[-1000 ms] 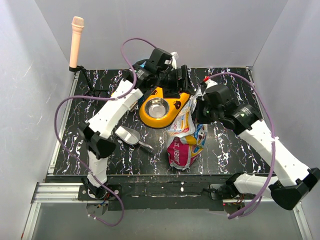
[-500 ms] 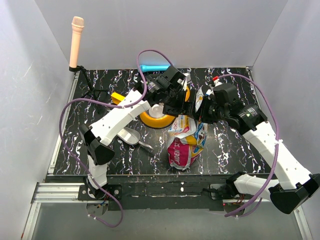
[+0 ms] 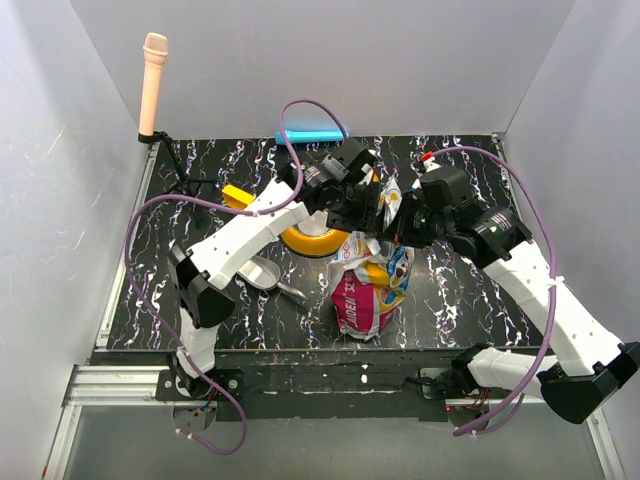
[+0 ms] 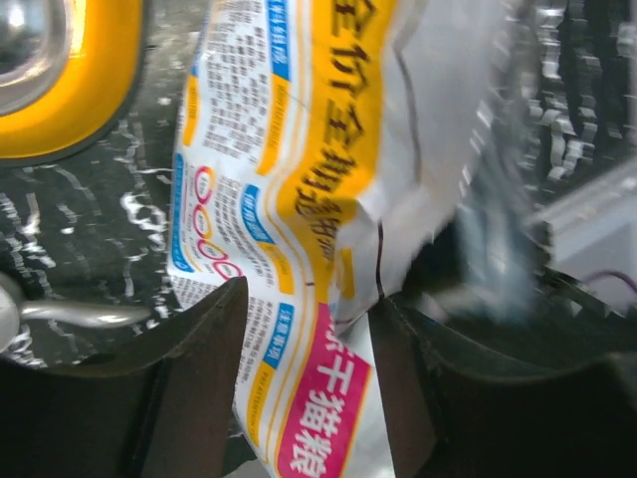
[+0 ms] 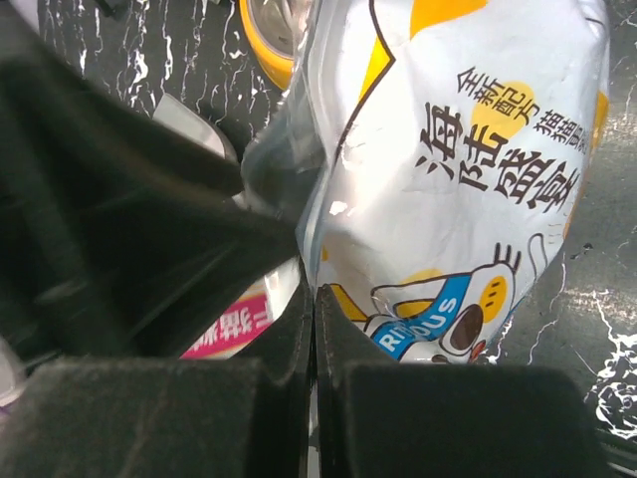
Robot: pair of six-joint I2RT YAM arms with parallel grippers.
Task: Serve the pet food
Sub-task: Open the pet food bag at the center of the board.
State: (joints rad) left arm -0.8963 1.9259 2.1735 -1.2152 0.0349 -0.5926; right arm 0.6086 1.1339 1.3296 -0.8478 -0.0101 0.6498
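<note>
The white-blue-pink foil bag [image 3: 368,288] stands upright in the middle of the table, its crumpled top [image 3: 388,200] pulled up. My right gripper [image 3: 403,224] is shut on the bag's top edge; in the right wrist view its fingers [image 5: 315,299] pinch the foil [image 5: 468,149] flat. My left gripper [image 3: 377,206] is at the same top from the left. Its jaws [image 4: 309,329] stand apart with a fold of the bag [image 4: 289,149] between them. The pet food is hidden. The yellow double bowl [image 3: 300,240] lies just left of the bag, partly under the left arm.
A silver scoop [image 3: 262,272] lies left of the bag, with its handle [image 4: 70,314] showing in the left wrist view. A blue bar [image 3: 308,136] lies at the back edge. A microphone [image 3: 153,85] on a stand rises at the back left corner.
My left arm has come down to the bag's top, and its jaws have narrowed around the foil. The right gripper kept its grip and lifted the top slightly.
</note>
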